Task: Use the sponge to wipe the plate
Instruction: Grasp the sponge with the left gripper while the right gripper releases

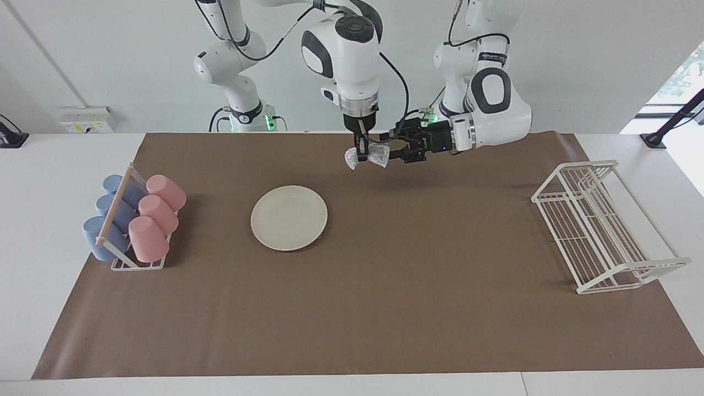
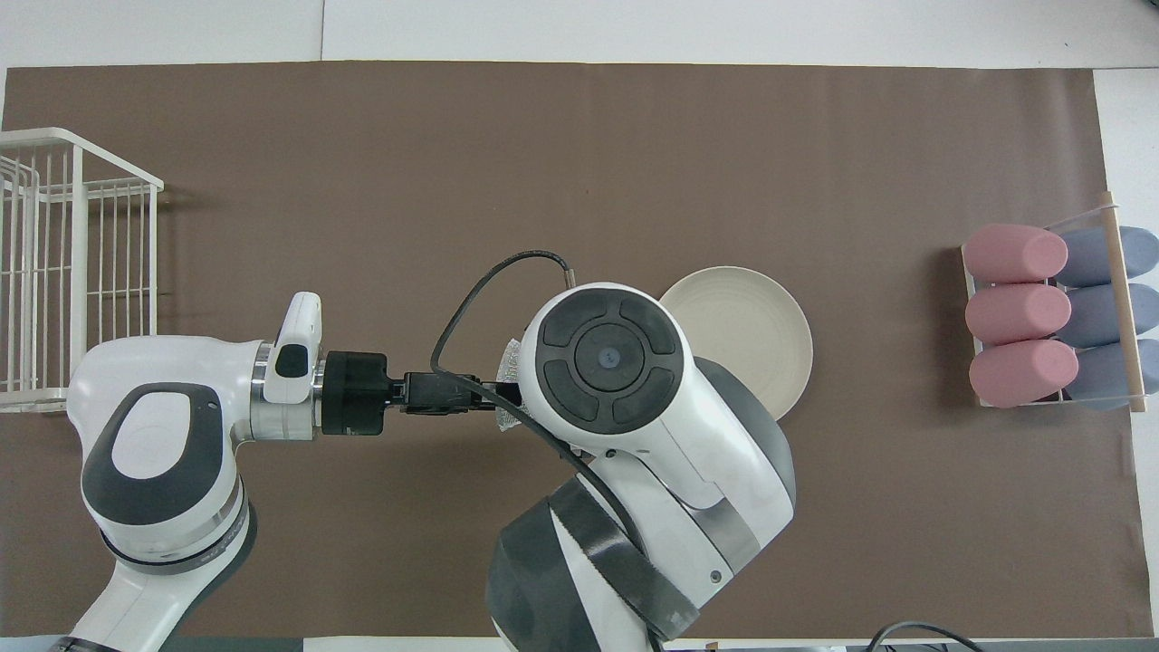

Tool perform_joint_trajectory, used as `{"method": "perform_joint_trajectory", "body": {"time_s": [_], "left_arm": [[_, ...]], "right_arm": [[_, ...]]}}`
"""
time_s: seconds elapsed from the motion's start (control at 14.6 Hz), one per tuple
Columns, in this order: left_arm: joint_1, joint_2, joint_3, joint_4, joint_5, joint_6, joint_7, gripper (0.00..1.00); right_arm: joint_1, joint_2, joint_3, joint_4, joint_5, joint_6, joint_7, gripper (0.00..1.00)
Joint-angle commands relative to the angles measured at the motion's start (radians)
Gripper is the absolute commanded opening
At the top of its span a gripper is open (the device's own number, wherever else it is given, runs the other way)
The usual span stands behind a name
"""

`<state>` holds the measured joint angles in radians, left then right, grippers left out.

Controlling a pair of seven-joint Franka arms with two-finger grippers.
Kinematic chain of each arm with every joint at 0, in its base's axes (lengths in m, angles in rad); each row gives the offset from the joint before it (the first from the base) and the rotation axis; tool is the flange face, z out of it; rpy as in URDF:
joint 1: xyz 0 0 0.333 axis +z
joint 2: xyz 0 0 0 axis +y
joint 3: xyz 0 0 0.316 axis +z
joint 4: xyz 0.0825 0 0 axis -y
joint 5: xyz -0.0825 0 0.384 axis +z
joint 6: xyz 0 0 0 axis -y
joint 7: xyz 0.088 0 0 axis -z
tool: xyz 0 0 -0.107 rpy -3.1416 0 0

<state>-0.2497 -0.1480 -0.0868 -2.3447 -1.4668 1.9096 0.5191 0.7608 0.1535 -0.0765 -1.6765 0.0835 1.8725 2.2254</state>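
Observation:
The cream-white plate (image 1: 289,217) lies on the brown mat, toward the right arm's end of the table; it also shows in the overhead view (image 2: 756,335), partly hidden by the right arm. My right gripper (image 1: 360,158) points straight down, shut on the glittery silver sponge (image 1: 378,155), and holds it in the air over the mat near the robots. My left gripper (image 1: 389,148) reaches in sideways, its fingers spread about the sponge's end. In the overhead view only the sponge's edges (image 2: 509,362) show under the right arm, with the left gripper (image 2: 493,394) beside them.
A rack of pink and blue cups (image 1: 135,223) (image 2: 1050,317) stands at the right arm's end of the mat. A white wire dish rack (image 1: 594,225) (image 2: 72,263) stands at the left arm's end.

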Motion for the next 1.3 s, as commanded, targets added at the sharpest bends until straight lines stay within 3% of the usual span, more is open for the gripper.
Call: {"method": "perform_joint_trajectory", "body": {"time_s": [0.0,0.07,0.69,0.75,0.82,0.89,1.23], "left_arm": [[-0.029,-0.001,0.012,-0.004,-0.021,0.028,0.019,0.16],[-0.036,-0.001,0.013,-0.004,-0.021,0.031,0.016,0.00],[-0.039,-0.002,0.013,-0.004,-0.021,0.028,-0.019,0.00],[-0.039,-0.002,0.013,-0.004,-0.021,0.028,-0.019,0.00],[-0.039,-0.001,0.013,-0.004,-0.021,0.028,-0.021,0.00],[-0.039,-0.002,0.013,-0.004,-0.021,0.026,-0.024,0.00],[-0.026,-0.002,0.016,-0.002,-0.020,0.017,-0.044,0.00]], "right_arm": [[-0.009,0.012,0.004,0.023,-0.025,-0.013,0.014,0.00],[-0.009,0.014,0.004,0.023,-0.027,-0.013,0.014,0.00],[-0.015,0.011,0.003,0.037,-0.015,-0.004,0.002,0.00],[-0.018,0.005,0.001,0.046,-0.010,-0.007,-0.038,0.09],[-0.018,0.001,-0.002,0.043,-0.010,-0.009,-0.082,0.74],[-0.018,0.001,-0.003,0.041,-0.011,-0.010,-0.084,1.00],[-0.052,-0.026,-0.008,0.034,-0.014,-0.013,-0.177,1.00]]}}
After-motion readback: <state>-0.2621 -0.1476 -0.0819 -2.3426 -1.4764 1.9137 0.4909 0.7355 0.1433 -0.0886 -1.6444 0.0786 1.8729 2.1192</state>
